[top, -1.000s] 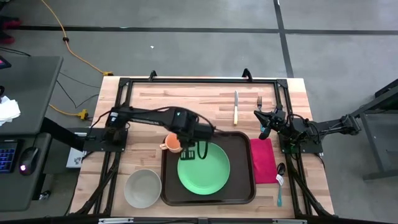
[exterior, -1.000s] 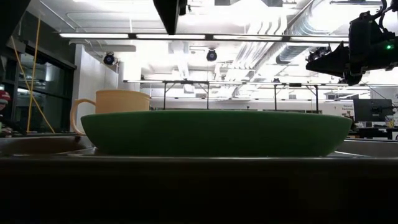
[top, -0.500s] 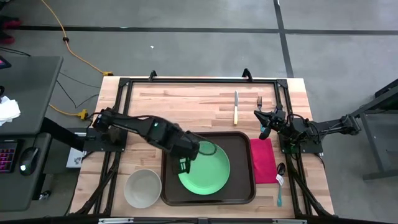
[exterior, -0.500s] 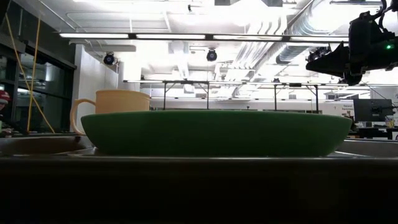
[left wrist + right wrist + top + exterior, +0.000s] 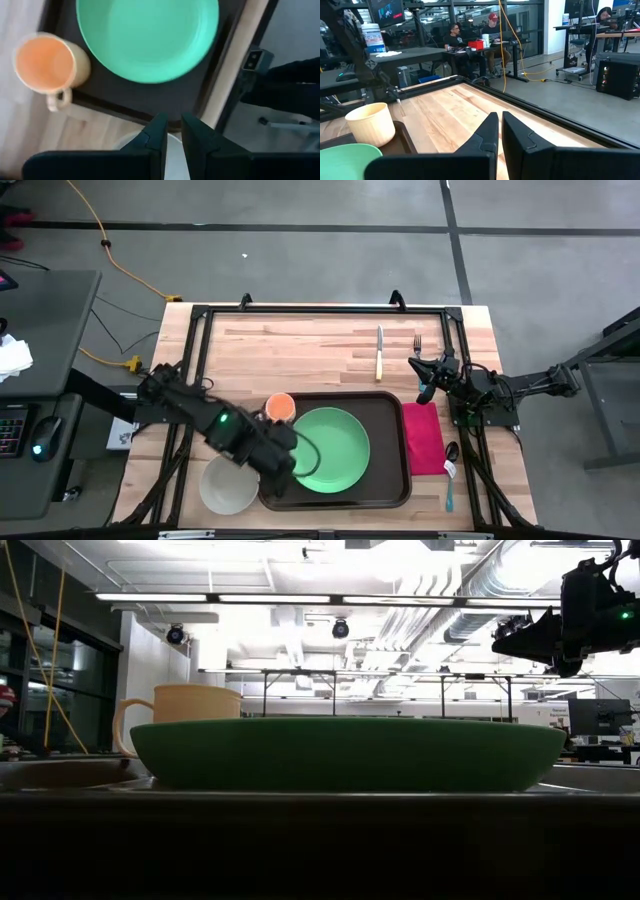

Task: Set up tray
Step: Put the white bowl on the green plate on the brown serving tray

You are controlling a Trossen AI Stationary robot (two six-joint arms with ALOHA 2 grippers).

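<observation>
Hovering high over the near left corner of the tray (image 5: 385, 480), the left gripper (image 5: 278, 478) holds nothing, its fingers only a little apart.

On the tray lie the green plate (image 5: 330, 445) and, at its far left corner, the orange cup (image 5: 280, 408); the grey bowl (image 5: 228, 482) waits on the table just beside it. I think the arm is clear of the bowl and the tray rim, being so high. The right gripper (image 5: 424, 388) rests closed near the fork (image 5: 417, 343), knife (image 5: 380, 352), red napkin (image 5: 423, 438) and spoon (image 5: 450, 470).
</observation>
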